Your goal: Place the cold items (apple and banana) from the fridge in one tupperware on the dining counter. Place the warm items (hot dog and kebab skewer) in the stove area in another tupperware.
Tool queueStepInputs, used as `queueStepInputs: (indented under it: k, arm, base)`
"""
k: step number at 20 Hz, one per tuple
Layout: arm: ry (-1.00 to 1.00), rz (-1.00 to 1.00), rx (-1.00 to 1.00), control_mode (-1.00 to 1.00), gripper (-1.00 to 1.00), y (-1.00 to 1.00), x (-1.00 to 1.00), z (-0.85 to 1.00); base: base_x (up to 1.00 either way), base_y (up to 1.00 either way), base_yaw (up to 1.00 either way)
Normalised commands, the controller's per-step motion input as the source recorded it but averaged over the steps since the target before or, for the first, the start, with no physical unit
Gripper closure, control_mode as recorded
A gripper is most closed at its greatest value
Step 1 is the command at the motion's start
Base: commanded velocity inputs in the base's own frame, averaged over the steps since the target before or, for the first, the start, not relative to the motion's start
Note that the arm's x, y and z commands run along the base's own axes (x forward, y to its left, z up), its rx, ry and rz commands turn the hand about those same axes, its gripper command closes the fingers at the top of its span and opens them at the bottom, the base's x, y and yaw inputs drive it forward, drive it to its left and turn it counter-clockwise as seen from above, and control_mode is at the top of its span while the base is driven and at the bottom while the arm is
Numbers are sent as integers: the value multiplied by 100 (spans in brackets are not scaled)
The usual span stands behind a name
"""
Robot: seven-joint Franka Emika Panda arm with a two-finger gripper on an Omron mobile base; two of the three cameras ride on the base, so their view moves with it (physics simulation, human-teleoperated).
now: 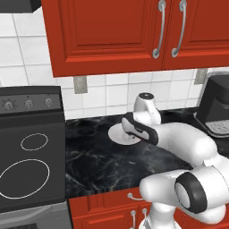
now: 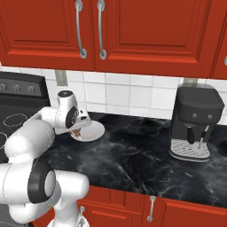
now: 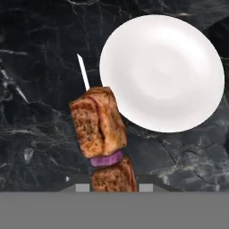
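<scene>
Between the two dark finger tips at the bottom of the hand view, the pincer (image 3: 114,188) is closed narrowly on the kebab skewer (image 3: 103,134). The lowest meat chunk sits in the gap, a purple onion slice above it, a larger browned chunk next, and the pale stick tip pointing away. The skewer seems lifted off the black marble table (image 3: 40,134), though the angle makes that hard to confirm. Beyond it, a white plate (image 3: 163,71) lies on the table, its rim just beside the upper meat chunk in this view. In the right base view, the plate (image 2: 94,131) sits toward the table's back left, near the stove (image 2: 13,115). Far along the back edge stands a dark coffee machine (image 2: 195,124).
</scene>
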Motion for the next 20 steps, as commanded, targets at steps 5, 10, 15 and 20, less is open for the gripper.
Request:
queueStepInputs:
  k: [5,10,15,20]
  arm:
    - [-12,-4,1,-100,100,0,-75,59]
    - [-7,-4,2,-100,100,0,-67,68]
    - [-1,-4,0,-100,100,-4,-29,75]
    - [7,-1,0,-100,100,0,-8,-2]
  base:
    - [0,0,0]
    - [0,0,0]
    - [0,0,0]
    - [0,0,0]
